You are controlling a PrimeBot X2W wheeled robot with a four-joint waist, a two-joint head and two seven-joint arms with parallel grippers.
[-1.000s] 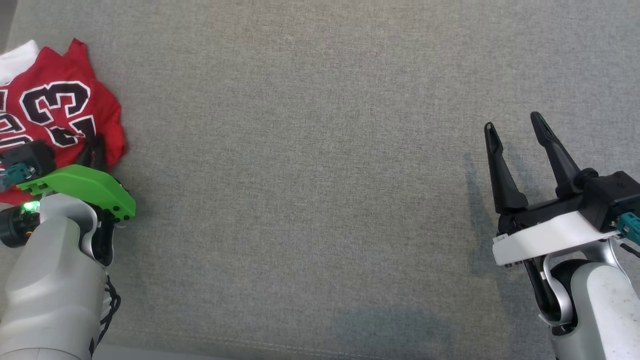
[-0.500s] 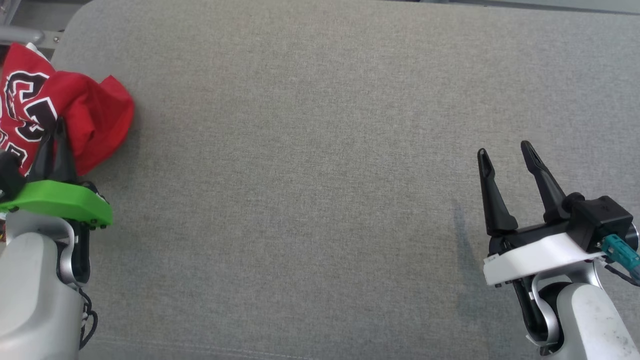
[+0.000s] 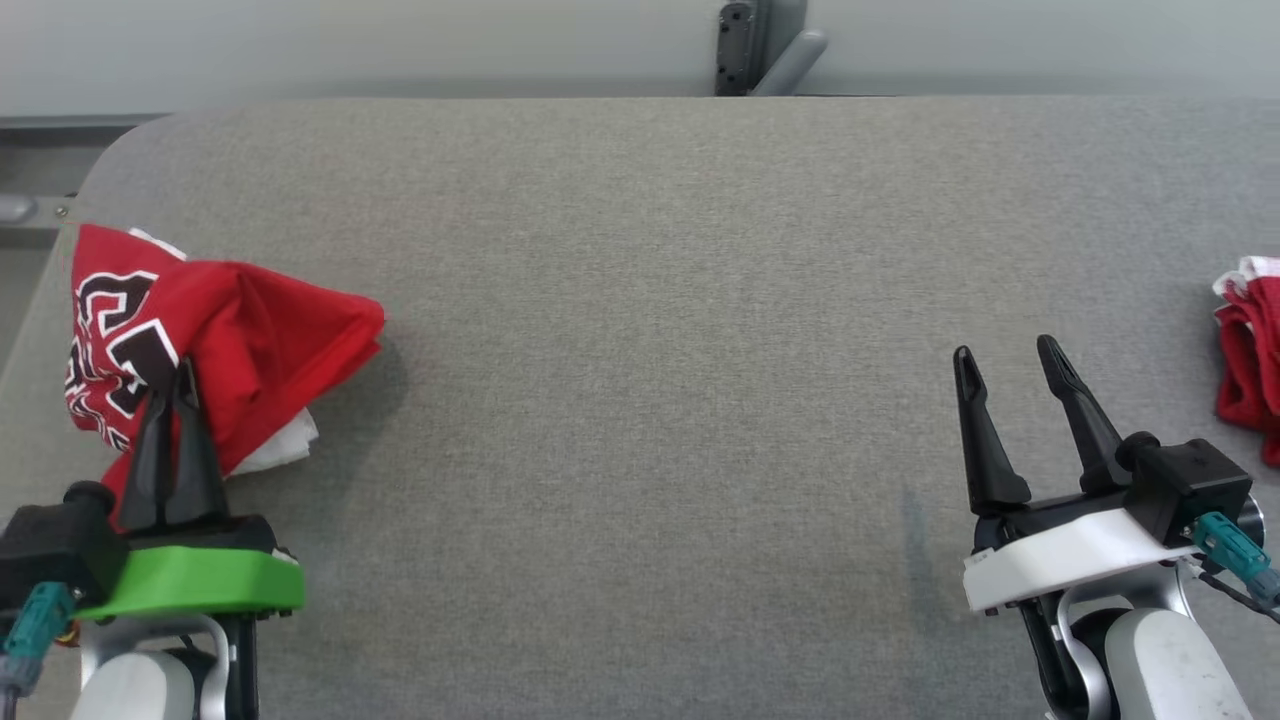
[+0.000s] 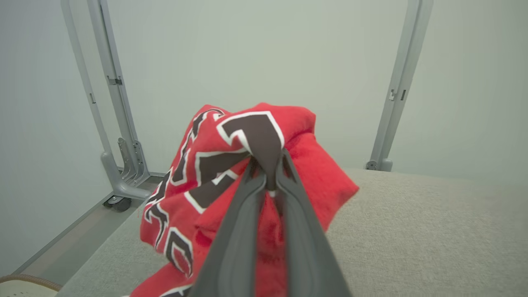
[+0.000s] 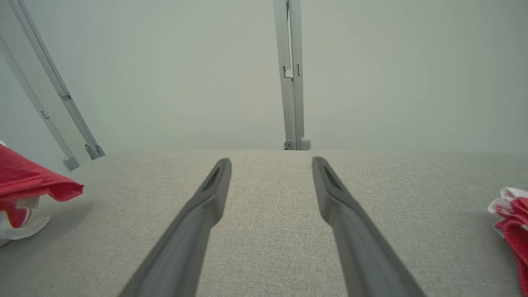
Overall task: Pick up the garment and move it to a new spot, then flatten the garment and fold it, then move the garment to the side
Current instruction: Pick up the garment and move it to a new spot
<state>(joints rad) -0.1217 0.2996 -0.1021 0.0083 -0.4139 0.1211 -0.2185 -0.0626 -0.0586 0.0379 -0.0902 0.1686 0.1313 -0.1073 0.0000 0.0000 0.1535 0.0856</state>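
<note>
From the head view, the left gripper (image 3: 178, 375) has its fingers pinched together on a raised fold of the garment (image 3: 260, 330), a red jersey with black and white lettering. The jersey hangs bunched over the far left of the grey counter (image 3: 640, 400), near its edge, with a white part trailing on the surface. The right gripper (image 3: 1005, 352) hovers low at the right with its fingers spread wide and nothing between them. A second red cloth (image 3: 1248, 350) lies at the counter's right edge, well apart from it. The second cloth sits straight on the counter, not in any bin or basket. The left wrist view shows the grip closely: the fingers (image 4: 247, 214) meet on a dark patch of the lettering, and the cloth bulges over and to either side of them, with most of it hanging to the left. In the right wrist view the open fingers (image 5: 206, 206) point across bare counter, with the garment's edge (image 5: 33, 181) at the far left and the other cloth at the far right. The step in hand looks like the pick-up and carry. To do it well, I would lift until the trailing cloth clears the surface, then carry it toward the open middle. The pinch holds only a fold, so a smooth, unhurried move seems wise.
</note>
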